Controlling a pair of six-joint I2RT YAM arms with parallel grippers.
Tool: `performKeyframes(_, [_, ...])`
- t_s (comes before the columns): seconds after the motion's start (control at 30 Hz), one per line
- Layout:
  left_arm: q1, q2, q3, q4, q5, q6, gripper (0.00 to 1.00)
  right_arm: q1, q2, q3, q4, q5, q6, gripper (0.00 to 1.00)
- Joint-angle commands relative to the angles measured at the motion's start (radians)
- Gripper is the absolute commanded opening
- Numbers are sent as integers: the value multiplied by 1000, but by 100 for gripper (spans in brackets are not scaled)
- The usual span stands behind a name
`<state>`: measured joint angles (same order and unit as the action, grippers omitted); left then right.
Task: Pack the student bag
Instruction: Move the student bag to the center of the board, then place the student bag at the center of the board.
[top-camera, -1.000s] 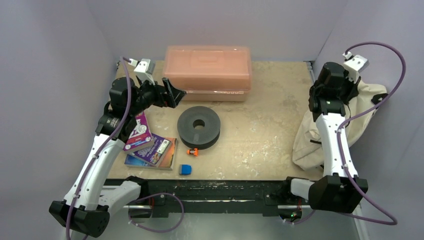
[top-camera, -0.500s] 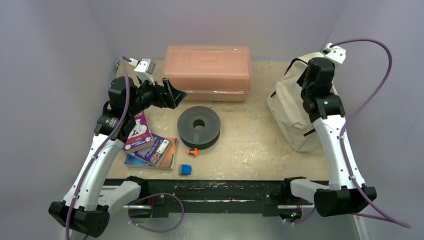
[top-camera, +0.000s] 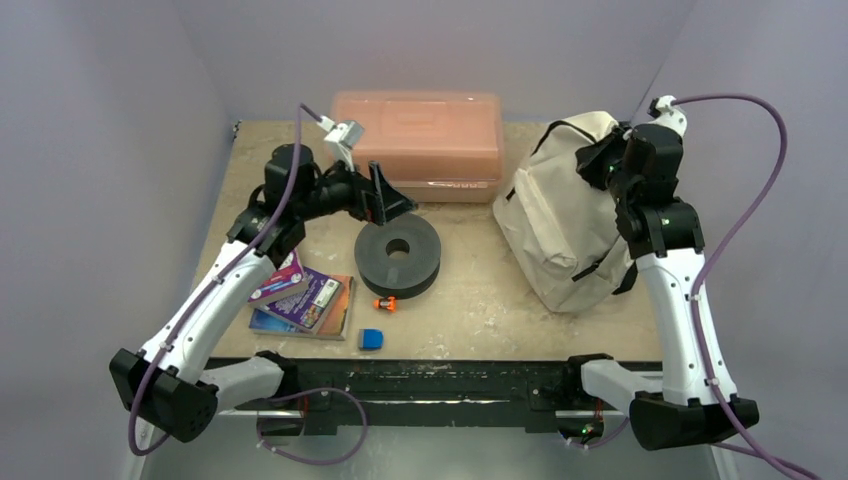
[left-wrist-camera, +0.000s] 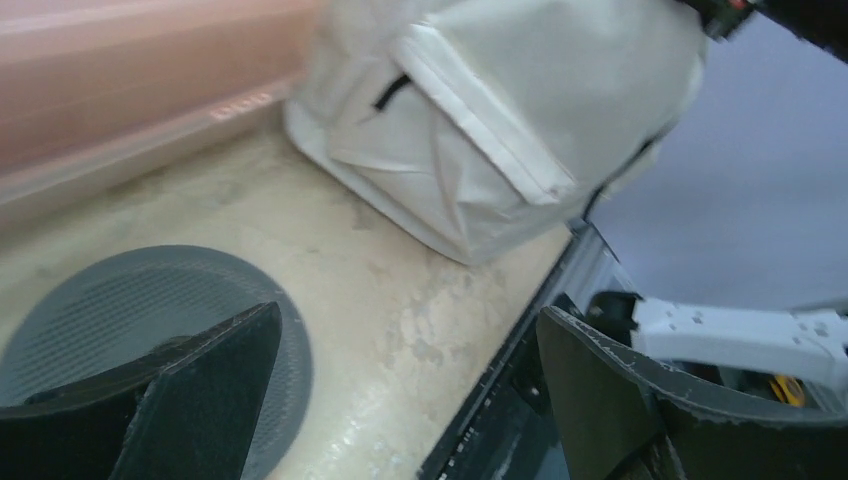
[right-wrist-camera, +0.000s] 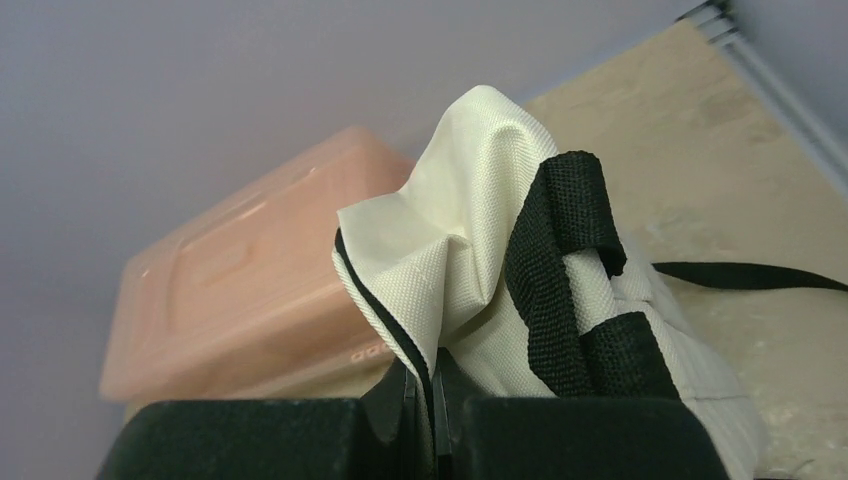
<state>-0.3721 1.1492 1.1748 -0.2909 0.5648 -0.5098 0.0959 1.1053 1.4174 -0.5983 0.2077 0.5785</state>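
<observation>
Blue catches my eye first: a small block (top-camera: 371, 339) at the lower centre of the overhead frame, lying on the bench (top-camera: 480, 310) nearest the arm bases. Just above it is a small orange item (top-camera: 385, 302), too small for me to identify. Left of both lies a loose stack of books (top-camera: 300, 296).

Further back, mid-frame, the grey disc (top-camera: 398, 254) sits flat. My left gripper (top-camera: 385, 195) hovers over the disc's far edge. The left wrist view shows its jaws spread wide with nothing between them.

At the right of the frame the student bag (top-camera: 560, 225) stands upright on the bench, well apart from the disc. My right gripper (top-camera: 598, 160) is at its top. In the right wrist view the jaws are pinched together on a fold of the cream fabric, beside a black strap (right-wrist-camera: 560, 280).

Farthest back, upper centre, is the salmon-pink box (top-camera: 418, 140). The bag's upper left side is close to its right end; I cannot tell whether they touch.
</observation>
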Motion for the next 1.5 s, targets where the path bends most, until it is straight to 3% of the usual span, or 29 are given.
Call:
performKeyframes(0.0, [-186,-7,-26,132,21,-12,100,1,-14,2,81,-387,57,0])
performKeyframes(0.1, [-302,9,-72,226,-83,-49,100,1,-42,-27,125,-502,71,0])
performKeyframes(0.3, [-459,151,-27,292,-336,-182,100,1,-82,-10,76,-469,49,0])
performKeyframes(0.57, [-479,465,3,552,-331,-619,98,1,-110,-31,94,-457,68,0])
performKeyframes(0.7, [-505,560,38,635,-349,-715,92,1,-119,-57,109,-486,75,0])
performKeyframes(0.83, [-515,597,66,647,-364,-713,76,2,-118,-71,88,-518,14,1])
performKeyframes(0.97, [-513,592,53,647,-375,-682,46,1,-128,-88,35,-511,-86,6])
performKeyframes(1.2, [-508,607,47,638,-330,-615,0,1,-139,-93,-82,-316,-266,25])
performKeyframes(1.37, [-507,578,81,532,-300,-504,0,26,-187,-82,-130,-21,-343,60])
performKeyframes(1.47, [-499,584,208,326,-243,-343,0,40,-205,-73,-154,71,-363,80])
